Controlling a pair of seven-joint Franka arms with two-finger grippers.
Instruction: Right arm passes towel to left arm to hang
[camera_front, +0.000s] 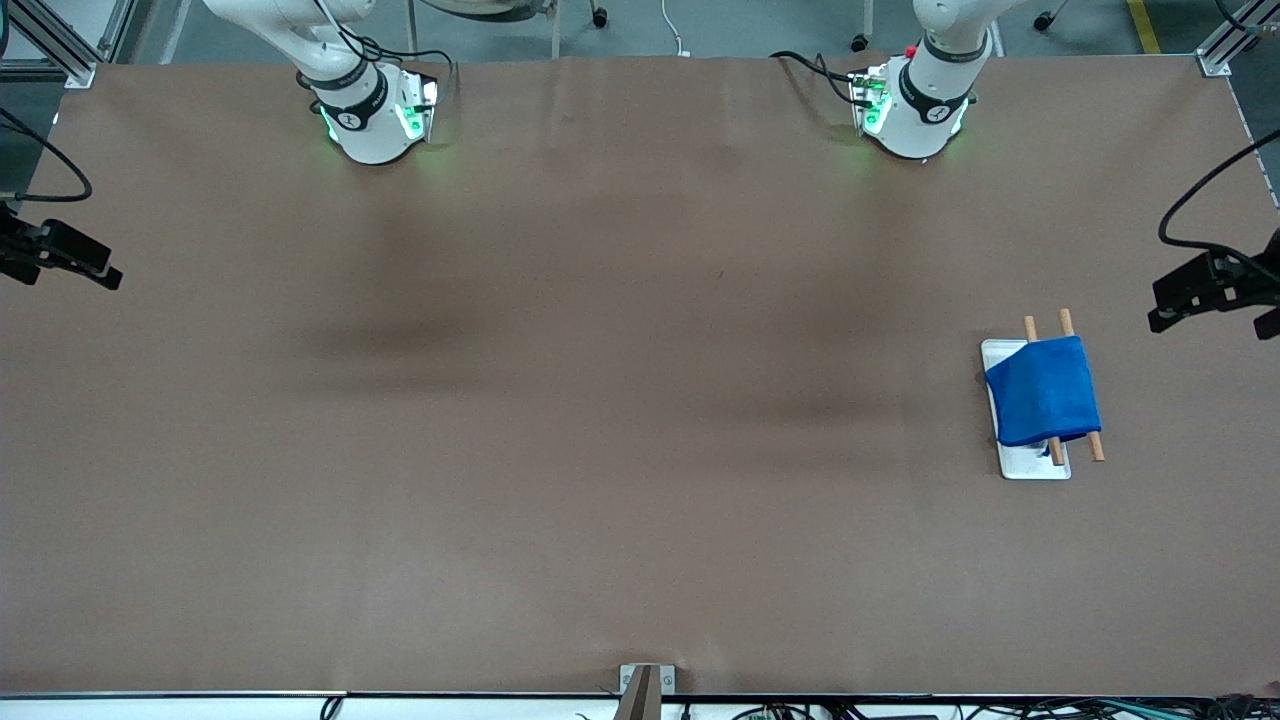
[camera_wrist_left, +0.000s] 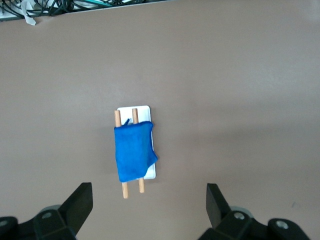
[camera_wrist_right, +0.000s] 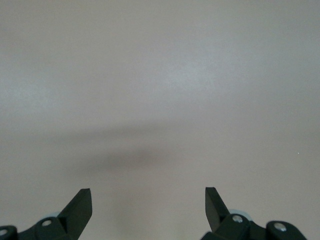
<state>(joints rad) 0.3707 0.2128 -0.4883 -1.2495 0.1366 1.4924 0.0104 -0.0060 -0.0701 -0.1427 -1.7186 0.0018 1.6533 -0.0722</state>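
Claws open, high above table; towel on rack.

1. No readable text, label, brand name, number or sign showed in any view.
2. Only marking: a small round emblem on the black band of each arm base, with no letters legible in it.
3. Towel, counter: no print could be read on either.
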